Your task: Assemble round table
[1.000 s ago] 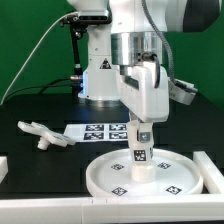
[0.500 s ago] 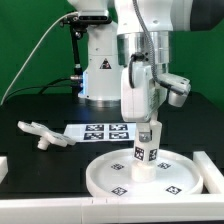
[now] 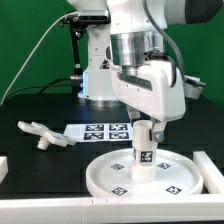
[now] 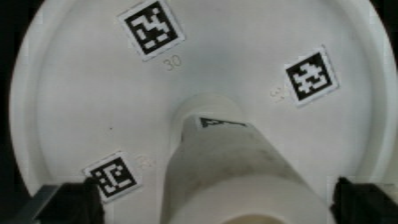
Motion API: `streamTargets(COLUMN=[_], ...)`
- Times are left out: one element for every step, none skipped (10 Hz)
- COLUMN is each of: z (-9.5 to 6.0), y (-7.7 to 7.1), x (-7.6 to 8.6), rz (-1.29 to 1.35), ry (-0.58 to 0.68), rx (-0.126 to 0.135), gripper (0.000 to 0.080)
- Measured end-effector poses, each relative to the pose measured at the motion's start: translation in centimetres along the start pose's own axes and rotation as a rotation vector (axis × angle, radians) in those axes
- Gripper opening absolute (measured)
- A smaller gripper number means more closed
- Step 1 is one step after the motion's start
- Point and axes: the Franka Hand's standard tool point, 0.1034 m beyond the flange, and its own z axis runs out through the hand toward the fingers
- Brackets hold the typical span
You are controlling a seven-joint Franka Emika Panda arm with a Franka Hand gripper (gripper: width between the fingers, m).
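Observation:
The large white round disc (image 3: 178,178) lies on the black table at the front of the exterior view. The short white leg (image 3: 144,153) stands upright on its central hub. My gripper (image 3: 141,128) is directly above, with its fingers down either side of the leg's top. In the wrist view the leg (image 4: 240,160) fills the middle over the disc (image 4: 107,110). The dark fingertips (image 4: 71,200) stand apart from the leg's sides, so the gripper (image 4: 217,202) is open around it. The small branched foot piece (image 3: 40,133) lies on the exterior view's left.
The marker board (image 3: 100,130) lies flat behind the disc. White border rails run along the front edge (image 3: 40,208) and the exterior view's right (image 3: 208,165). The robot's base (image 3: 100,75) stands at the back.
The wrist has turned about the vertical axis over the leg, so the hand now shows its broad side. The leg has turned and straightened; the disc and foot piece have not moved.

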Motion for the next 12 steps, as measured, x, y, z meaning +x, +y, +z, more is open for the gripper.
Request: streamTargets(z=[0.0,0.0,0.0,0.0,0.0,0.0,0.1,-0.7,-1.2,-1.0,-1.0,-1.0], y=[0.0,0.1,0.1,0.0,-0.2,-0.2,-0.2,-0.4,-0.4,-0.3,-0.3,-0.3], x=[0.1,0.1,0.1,-0.1,-0.2,-0.2,-0.4,0.3,1.2,1.1,1.1,1.1], rz=[-0.052,-0.093,-0.205,-0.405,-0.596,-0.752,-0.832,-0.94,-1.002,-1.002,-0.982,-0.977], ry=[0.0,0.0,0.002,0.013,0.016,0.008,0.008,0.023,0.028,0.028,0.028,0.028], rx=[0.0,-0.001,-0.005,-0.033,-0.048,-0.059,-0.064,-0.046,-0.038,-0.046,-0.047,-0.046], gripper=[0.0649,0.0649,0.0649,0.0649,0.0649,0.0649,0.0649,0.0649,0.0649,0.0618,0.0618,0.0433])
